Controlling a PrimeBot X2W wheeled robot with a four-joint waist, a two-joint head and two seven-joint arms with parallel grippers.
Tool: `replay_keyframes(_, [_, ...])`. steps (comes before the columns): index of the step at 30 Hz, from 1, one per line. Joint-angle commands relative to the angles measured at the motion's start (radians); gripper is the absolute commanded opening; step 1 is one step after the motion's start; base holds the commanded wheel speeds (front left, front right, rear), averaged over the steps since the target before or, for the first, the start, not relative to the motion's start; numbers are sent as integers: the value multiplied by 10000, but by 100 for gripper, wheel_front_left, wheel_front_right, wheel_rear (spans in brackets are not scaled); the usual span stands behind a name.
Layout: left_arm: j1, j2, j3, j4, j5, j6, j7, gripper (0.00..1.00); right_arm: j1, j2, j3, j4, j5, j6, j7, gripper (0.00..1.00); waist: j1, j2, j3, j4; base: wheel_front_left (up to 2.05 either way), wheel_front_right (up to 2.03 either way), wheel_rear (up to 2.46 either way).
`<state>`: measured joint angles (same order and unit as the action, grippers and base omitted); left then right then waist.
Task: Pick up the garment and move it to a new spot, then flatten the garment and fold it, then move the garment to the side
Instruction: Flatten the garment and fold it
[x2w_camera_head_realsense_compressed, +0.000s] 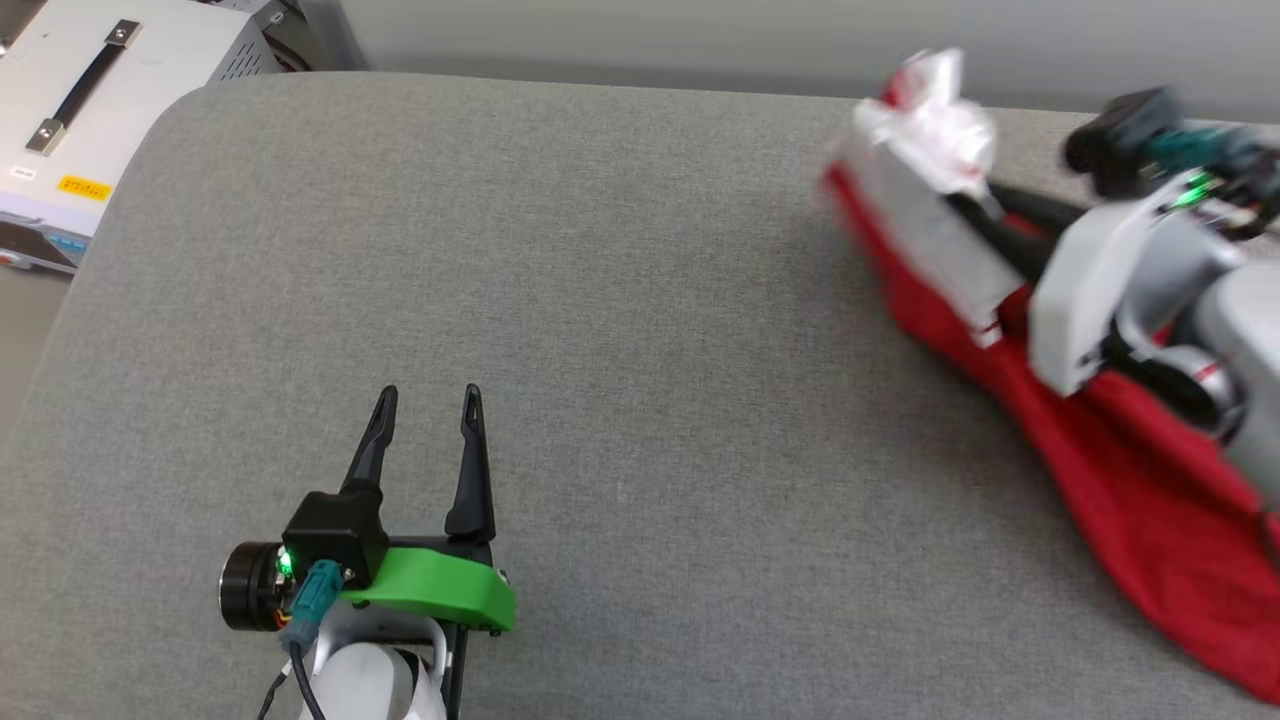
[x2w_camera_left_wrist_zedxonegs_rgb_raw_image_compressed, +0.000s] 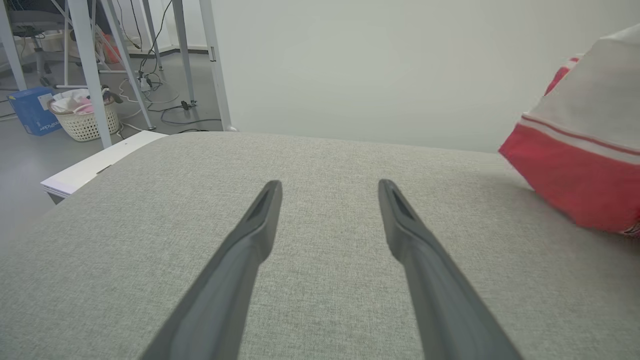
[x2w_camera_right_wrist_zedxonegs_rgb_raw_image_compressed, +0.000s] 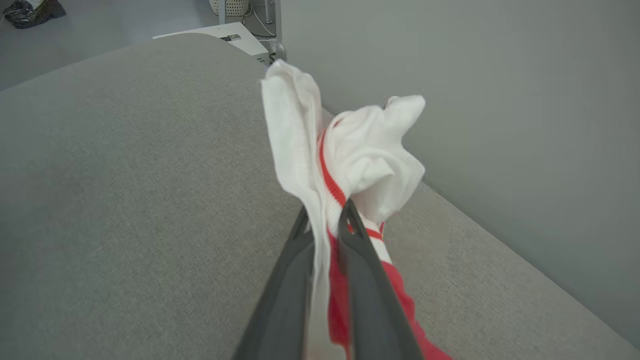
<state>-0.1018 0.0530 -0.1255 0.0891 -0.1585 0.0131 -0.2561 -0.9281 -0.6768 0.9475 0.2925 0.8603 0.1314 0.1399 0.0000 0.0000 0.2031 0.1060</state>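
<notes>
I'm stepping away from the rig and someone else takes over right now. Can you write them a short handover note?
Left gripper: open and empty, over the bare grey surface at the near left.
Right gripper: shut on the shirt, pinching bunched white and striped cloth at the far right.
Shirt: the red body trails from that grip toward the near right. Blur hides how much of it rests on the grey surface.
Done: shirt grasped.
Left to do: carry it to a new spot, flatten it, fold it, move it aside.
</notes>
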Motion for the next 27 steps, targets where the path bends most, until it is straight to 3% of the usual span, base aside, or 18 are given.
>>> replay_keyframes(1, [31, -28, -16, 12, 1, 45, -57, 100, 265, 342, 188, 154, -145, -7, -147, 0, 0, 0, 49, 67, 0, 0, 0])
replay_keyframes(5, [-74, -28, -70, 39, -52, 89, -57, 100, 602, 1547, 924, 786, -370, -7, -515, 0, 0, 0, 179, 221, 0, 0, 0])
replay_keyframes(7, [-99, -28, -92, 71, -125, 150, -57, 100, 1104, 3019, 2608, 1677, -467, -7, -887, 0, 0, 0, 287, 343, 0, 0, 0])
replay_keyframes(15, [-95, -28, -31, 155, -136, 184, -57, 100, 1764, 3601, 3293, 2283, -275, -7, -665, 0, 0, 0, 204, 247, 0, 0, 0])
replay_keyframes(16, [-88, -28, -17, 168, -134, 187, -57, 100, 1802, 3598, 3303, 2307, -264, -7, -749, 16, 0, 0, 155, 206, 0, 0, 0])
replay_keyframes(17, [-75, -28, -7, 177, -129, 187, -57, 100, 1809, 3592, 3308, 2314, -267, -7, -873, 67, 0, 0, 105, 168, 0, 0, 0])
replay_keyframes(18, [-55, -28, -3, 188, -120, 179, -57, 100, 1798, 3572, 3310, 2325, -262, -7, -1144, 100, 0, 0, 43, 128, 0, 0, 0])
replay_keyframes(27, [218, -28, 153, 189, 14, 124, -57, 100, 2039, 2882, 2620, 1966, -599, -7, -3501, 100, 0, 0, -573, -124, 0, 0, 0])
